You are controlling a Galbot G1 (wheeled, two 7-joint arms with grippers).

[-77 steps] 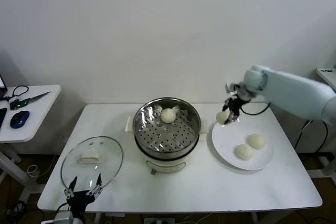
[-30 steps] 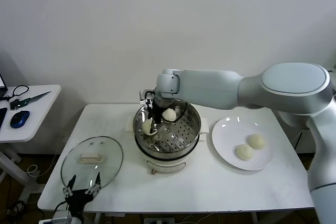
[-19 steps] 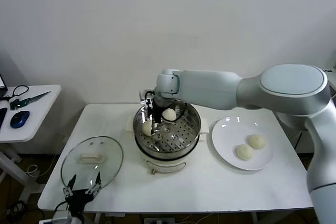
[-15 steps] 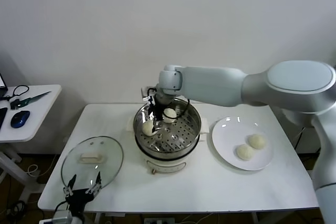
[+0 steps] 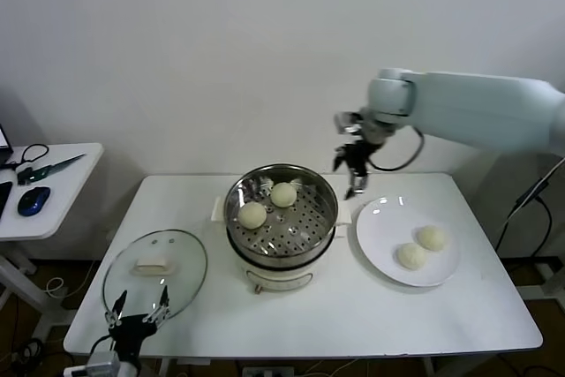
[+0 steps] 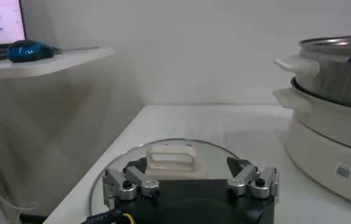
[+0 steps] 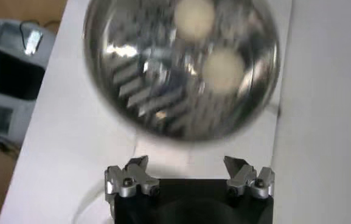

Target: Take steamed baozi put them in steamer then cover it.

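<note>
The steel steamer stands mid-table with two steamed baozi on its perforated tray. Seen from above in the right wrist view, the steamer holds the same two baozi. Two more baozi lie on the white plate. My right gripper hangs open and empty above the gap between steamer and plate. The glass cover lies flat at the front left, its handle just ahead of my open left gripper.
A low side table stands left of the work table, carrying a blue mouse, a green-handled tool and cables. The steamer's cream base and side handle rise close beside the cover.
My right gripper has let go of a baozi inside the steamer, opened, lifted out and swung right towards the plate. The left arm has risen slightly.
</note>
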